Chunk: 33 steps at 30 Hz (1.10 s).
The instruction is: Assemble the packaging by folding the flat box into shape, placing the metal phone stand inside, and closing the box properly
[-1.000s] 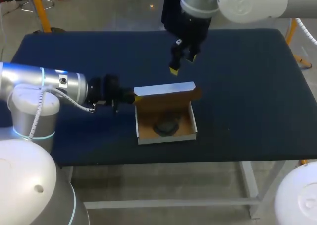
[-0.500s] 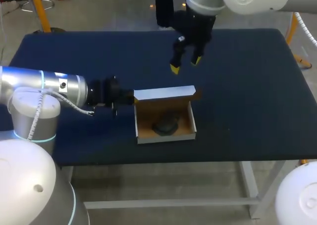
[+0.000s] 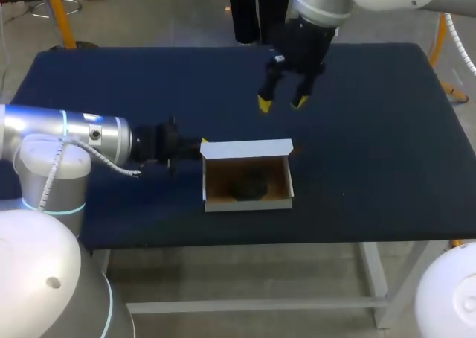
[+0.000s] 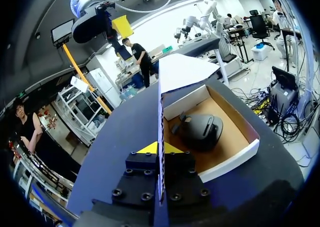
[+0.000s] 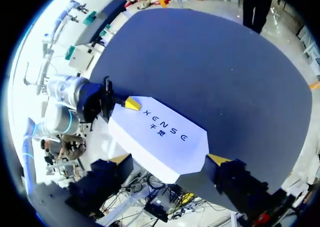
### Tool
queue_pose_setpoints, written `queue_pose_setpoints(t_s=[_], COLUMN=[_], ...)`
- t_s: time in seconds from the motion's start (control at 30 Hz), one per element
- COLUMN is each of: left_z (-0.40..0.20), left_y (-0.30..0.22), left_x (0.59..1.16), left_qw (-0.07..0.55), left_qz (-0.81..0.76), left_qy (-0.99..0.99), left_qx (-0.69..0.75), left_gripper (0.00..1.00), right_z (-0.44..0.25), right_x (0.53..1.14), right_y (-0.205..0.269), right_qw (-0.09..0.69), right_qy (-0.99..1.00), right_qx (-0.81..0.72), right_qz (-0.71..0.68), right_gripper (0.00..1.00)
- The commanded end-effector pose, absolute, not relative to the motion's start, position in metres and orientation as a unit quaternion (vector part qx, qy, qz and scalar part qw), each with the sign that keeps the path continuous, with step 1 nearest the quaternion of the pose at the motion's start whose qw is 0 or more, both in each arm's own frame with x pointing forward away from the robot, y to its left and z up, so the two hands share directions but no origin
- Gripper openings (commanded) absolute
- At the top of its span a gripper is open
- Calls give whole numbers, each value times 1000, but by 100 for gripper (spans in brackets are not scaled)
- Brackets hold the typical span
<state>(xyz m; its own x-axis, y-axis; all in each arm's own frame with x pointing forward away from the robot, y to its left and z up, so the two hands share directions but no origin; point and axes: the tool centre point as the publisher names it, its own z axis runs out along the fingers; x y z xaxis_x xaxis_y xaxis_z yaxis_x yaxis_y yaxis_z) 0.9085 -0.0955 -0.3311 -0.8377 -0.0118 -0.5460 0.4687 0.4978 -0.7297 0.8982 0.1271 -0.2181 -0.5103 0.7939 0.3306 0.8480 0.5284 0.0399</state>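
The white cardboard box (image 3: 249,196) with a brown inside lies near the table's front edge. Its white lid (image 3: 245,149) stands up from the back wall and leans forward over the opening. The dark metal phone stand (image 3: 249,188) lies inside, and the left wrist view shows the stand (image 4: 200,131) on the box floor (image 4: 227,142). My left gripper (image 3: 202,144) is shut on the lid's left edge. My right gripper (image 3: 282,102) hangs open above and behind the lid, touching nothing. From it I look down on the lid's white outer face (image 5: 160,137), between its spread fingertips (image 5: 167,159).
The dark blue table top (image 3: 372,144) stretches bare to the right of the box and behind it. Its front edge (image 3: 297,237) runs close below the box.
My right gripper has drifted right, away from the lid. The lid has swung forward, so its brown underside is hidden and its white face shows. The left gripper kept its hold.
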Motion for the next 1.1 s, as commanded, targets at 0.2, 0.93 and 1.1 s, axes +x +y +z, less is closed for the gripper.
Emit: queue_pose_setpoints(t_s=[0.2,0.93,1.1], left_z=[-339,-345,-347], left_y=[-94,-95,-94], left_x=[905,895,893], left_qw=[267,327,331], left_qz=[-480,-455,-454], left_qy=[820,805,802], left_qx=[162,195,200], left_gripper=[0,0,0], right_z=[-218,-218,-218], right_x=[896,896,896], right_y=[122,122,122], right_qw=[139,139,139], right_qy=[-863,-863,-863], right_qx=[-475,-475,-475], right_qz=[-104,-104,-104], right_gripper=[100,100,100])
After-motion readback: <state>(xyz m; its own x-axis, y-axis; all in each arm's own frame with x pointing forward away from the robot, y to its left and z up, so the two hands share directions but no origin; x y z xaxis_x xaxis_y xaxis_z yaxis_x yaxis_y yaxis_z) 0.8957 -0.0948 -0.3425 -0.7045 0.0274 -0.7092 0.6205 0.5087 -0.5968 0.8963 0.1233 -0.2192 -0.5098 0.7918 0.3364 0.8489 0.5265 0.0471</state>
